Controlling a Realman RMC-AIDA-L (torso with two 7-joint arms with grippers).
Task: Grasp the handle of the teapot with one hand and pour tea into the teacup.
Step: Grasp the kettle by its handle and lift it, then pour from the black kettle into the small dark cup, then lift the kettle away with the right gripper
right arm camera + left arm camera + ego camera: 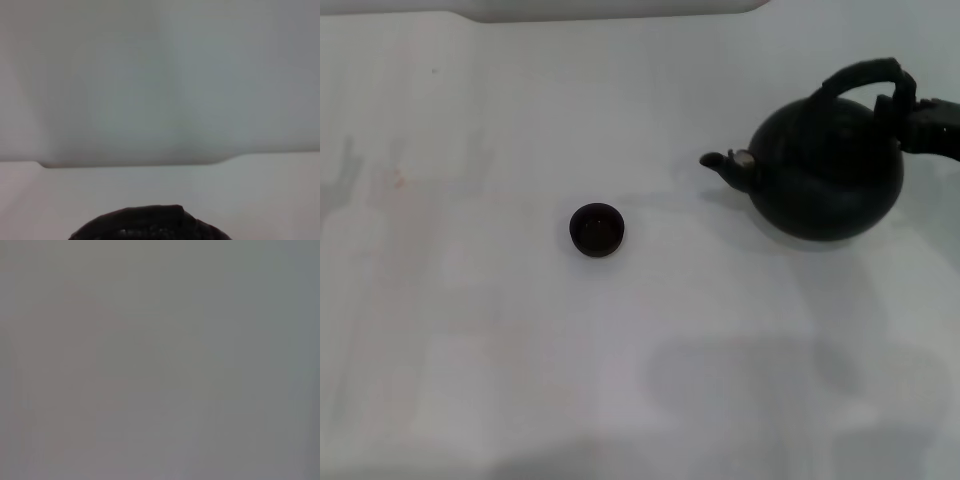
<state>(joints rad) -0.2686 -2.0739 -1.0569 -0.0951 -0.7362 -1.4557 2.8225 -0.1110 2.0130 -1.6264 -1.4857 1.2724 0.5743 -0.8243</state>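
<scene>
The round matte black teapot [828, 170] is at the right of the white table, its short dark-tipped spout [728, 160] pointing left toward the teacup. Its black arched handle [860, 75] spans the top and also shows as a dark ribbed arc [150, 224] in the right wrist view. My right gripper [910, 108], a black hand reaching in from the right edge, has its fingers wrapped around the right end of the handle. The small dark teacup [596, 229] stands upright left of the teapot, well apart from it. My left gripper is out of view.
The white table [470, 330] fills the head view. A pale raised panel [610, 8] runs along its far edge. The left wrist view shows only a flat grey surface.
</scene>
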